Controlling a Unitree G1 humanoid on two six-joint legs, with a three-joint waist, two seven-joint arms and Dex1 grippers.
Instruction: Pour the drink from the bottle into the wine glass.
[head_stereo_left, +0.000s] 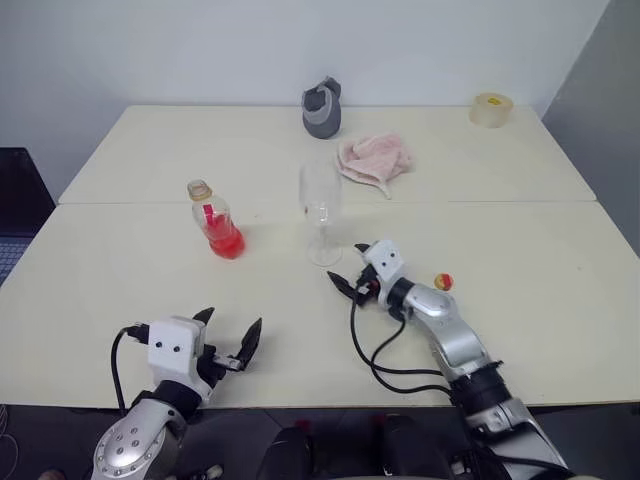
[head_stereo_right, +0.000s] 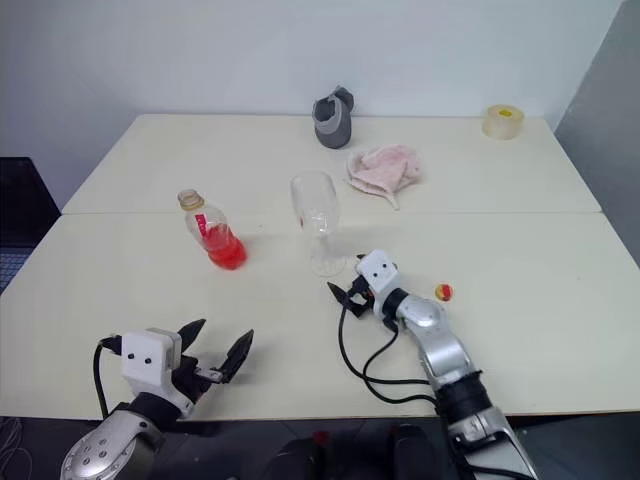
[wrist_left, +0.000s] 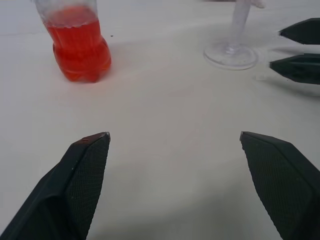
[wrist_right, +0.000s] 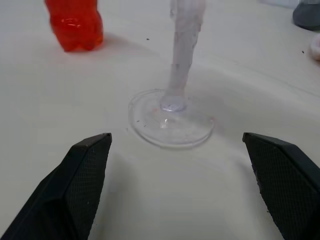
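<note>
Sitting just short of the wine glass (head_stereo_left: 321, 212), the right gripper (head_stereo_left: 349, 285) has its black fingers spread wide and nothing between them, the round foot of the glass right ahead of the tips in the wrist view. The glass stands upright and empty near the middle of the table (head_stereo_left: 120, 270), and the bottle (head_stereo_left: 214, 220) stands upright to its left, well apart from it, with the drink (head_stereo_left: 227, 241) filling only its lower part and no cap on its neck. A small yellow-and-red cap (head_stereo_left: 443, 282) lies on the table just to the right of the right arm. The step in hand looks like going for the bottle, and that job falls to the left gripper (head_stereo_left: 230, 339), which hovers low near the table's front edge, fingers released and wide, aimed forward to the right of the bottle's red base. To do it well, the left arm should go forward and to the left, close around the bottle's rounded body above the liquid line, and keep it vertical until it is over the bowl. The right forearm lies low and stretched across the table, pointing forward and leftward at the stem, well placed to steady the glass.
</note>
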